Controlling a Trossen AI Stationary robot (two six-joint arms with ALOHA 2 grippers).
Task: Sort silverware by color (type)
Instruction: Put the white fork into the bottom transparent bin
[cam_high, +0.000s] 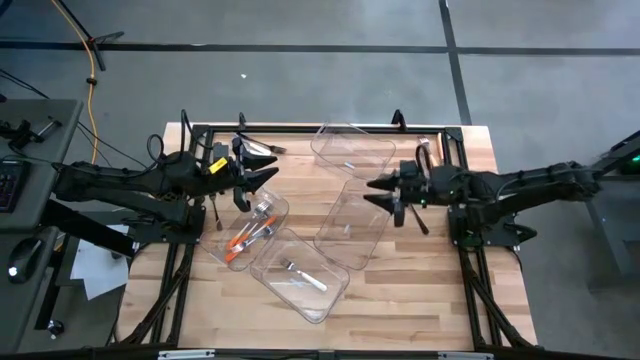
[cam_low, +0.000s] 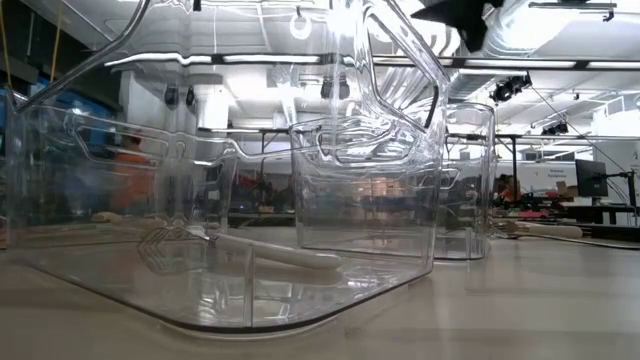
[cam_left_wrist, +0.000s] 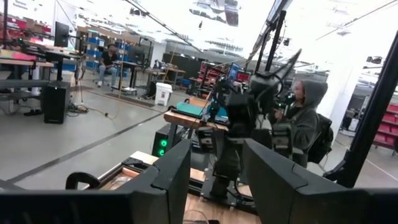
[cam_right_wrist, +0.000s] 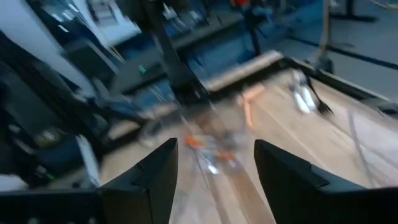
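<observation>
Orange-handled silverware (cam_high: 245, 240) lies in a clear bin (cam_high: 262, 207) left of centre. A white-handled fork (cam_high: 303, 275) lies flat on the floor of the nearest bin (cam_high: 320, 305), also seen in the low view (cam_low: 240, 250). Black pieces (cam_high: 258, 150) lie on the table at the far left. My left gripper (cam_high: 262, 178) hangs open above the table, just beyond the left bin. My right gripper (cam_high: 378, 192) hangs open beside the middle bin (cam_high: 352, 225), with nothing between its fingers (cam_right_wrist: 155, 177).
An empty clear bin (cam_high: 352, 150) stands at the far middle. A dark piece (cam_high: 416, 216) and a wooden-handled piece (cam_high: 424, 152) lie on the table under the right arm. A person (cam_left_wrist: 305, 118) stands beyond the table's right side. Bare wood lies along the near edge.
</observation>
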